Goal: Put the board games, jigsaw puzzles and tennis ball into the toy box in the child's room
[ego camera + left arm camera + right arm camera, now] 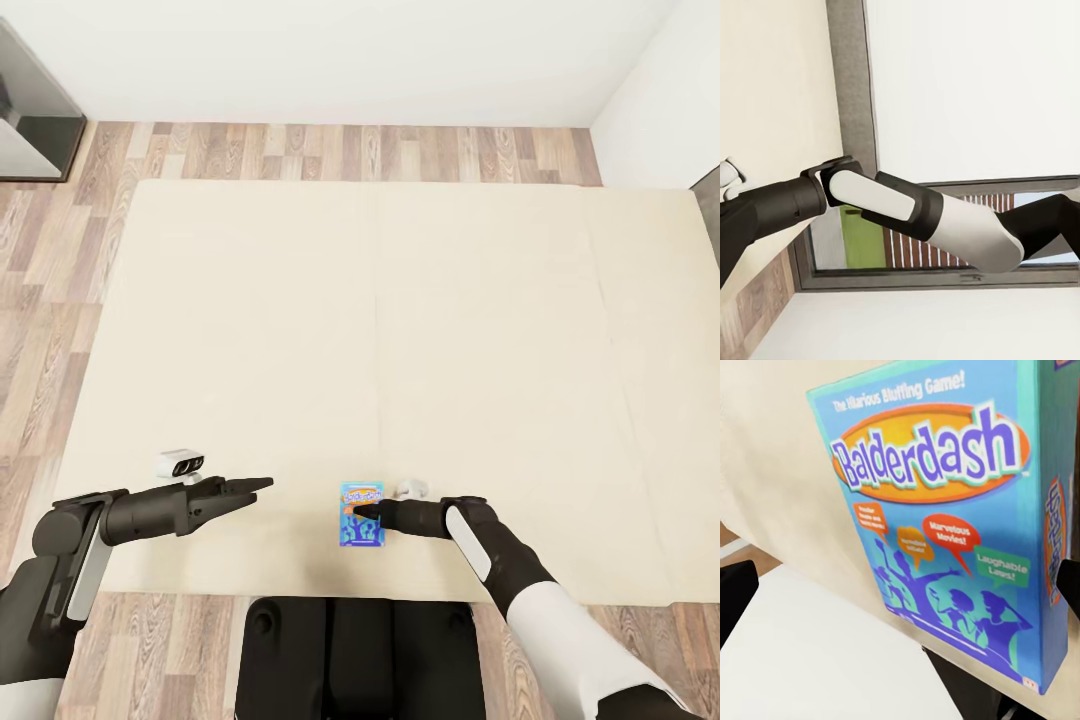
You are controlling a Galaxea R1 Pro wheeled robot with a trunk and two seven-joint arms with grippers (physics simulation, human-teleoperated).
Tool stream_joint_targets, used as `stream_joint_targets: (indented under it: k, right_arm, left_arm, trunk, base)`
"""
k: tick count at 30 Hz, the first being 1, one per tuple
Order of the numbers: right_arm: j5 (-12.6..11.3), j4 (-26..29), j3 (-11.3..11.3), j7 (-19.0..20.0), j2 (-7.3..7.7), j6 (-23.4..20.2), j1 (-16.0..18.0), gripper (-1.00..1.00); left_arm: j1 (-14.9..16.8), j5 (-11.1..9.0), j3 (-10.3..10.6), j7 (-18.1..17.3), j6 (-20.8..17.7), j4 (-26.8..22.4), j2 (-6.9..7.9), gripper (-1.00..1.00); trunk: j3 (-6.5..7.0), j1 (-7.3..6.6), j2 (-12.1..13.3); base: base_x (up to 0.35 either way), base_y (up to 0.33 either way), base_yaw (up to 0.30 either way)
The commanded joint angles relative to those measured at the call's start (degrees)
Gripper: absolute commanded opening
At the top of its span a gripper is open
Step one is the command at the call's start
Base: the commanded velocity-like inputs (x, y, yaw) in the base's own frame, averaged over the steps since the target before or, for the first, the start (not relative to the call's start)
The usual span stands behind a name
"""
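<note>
Where planks end, cream bed.

There is one bed, big and cream. Over it, near its front edge, the right gripper holds up one blue game box. It says Balderdash on top. There are two robot arms, one on the left and one on the right. Each arm has one gripper, so there are two: the left gripper and the right gripper.
</note>
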State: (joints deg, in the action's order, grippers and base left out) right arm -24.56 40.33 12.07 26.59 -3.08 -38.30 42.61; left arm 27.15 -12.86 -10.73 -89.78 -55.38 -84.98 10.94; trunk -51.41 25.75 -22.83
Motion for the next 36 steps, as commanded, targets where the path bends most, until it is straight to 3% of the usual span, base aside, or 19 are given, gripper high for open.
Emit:
stream_joint_targets:
  k: [1,36]
  right_arm:
    - [-0.13,0.03,0.02,0.00,0.00,-0.28,0.02,1.00]
    - [-0.13,0.05,0.20,0.03,-0.09,-0.19,0.02,1.00]
  left_arm:
    - [0.01,0.03,0.00,-0.22,-0.61,-0.01,0.03,1.00]
    - [0.01,0.03,0.00,-0.22,-0.61,-0.01,0.02,1.00]
  trunk:
    - [-0.06,0.03,-0.09]
    - [-0.06,0.03,-0.09]
  base:
    - [0.000,0.049,0.000]
    - [0.000,0.064,0.000]
